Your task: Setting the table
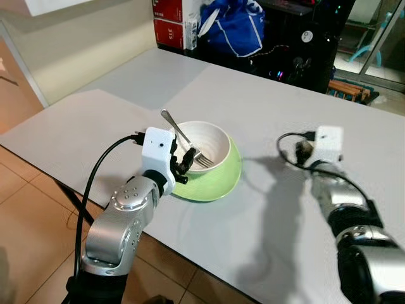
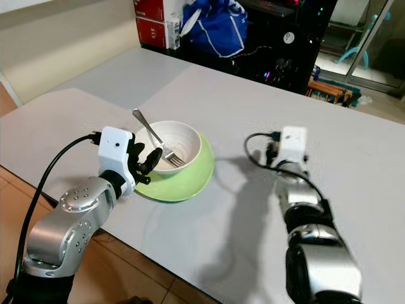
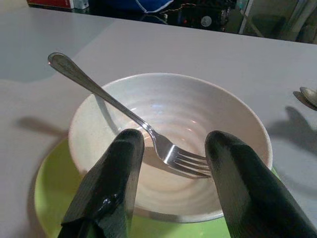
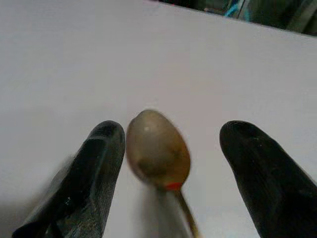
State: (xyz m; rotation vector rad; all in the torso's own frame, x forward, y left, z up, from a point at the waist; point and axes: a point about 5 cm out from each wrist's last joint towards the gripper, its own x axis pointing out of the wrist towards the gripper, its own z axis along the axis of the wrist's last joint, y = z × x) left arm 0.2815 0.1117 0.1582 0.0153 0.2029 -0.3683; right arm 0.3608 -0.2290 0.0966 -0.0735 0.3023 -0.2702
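Left hand at bowl, right arm on tabletop.
Left hand (image 2: 144, 163) sits beside white bowl (image 2: 180, 140) on green plate (image 2: 183, 182); fork (image 2: 155, 140) leans in bowl on grey tabletop (image 2: 354, 158).

On my feed the desk (image 1: 266, 209) is a plain pale grey, no pattern. At its centre I see a cream-white bowl (image 1: 212, 140) with faint ribbed rings inside, sitting on a lime-green plate (image 1: 218, 183). A shiny silver fork (image 3: 124, 116) lies in the bowl. At the 3 o'clock side, the spoon (image 4: 157, 151) shows a dull beige-brown bowl with a red mark at its neck. Both arms are silver with white wrist boxes; the left pincer (image 3: 171, 188) and right pincer (image 4: 171, 178) have black fingers. At 12 o'clock I see a blue bag (image 1: 235, 25) and red boxes (image 1: 169, 22). The floor (image 1: 25, 215) tiles are terracotta.
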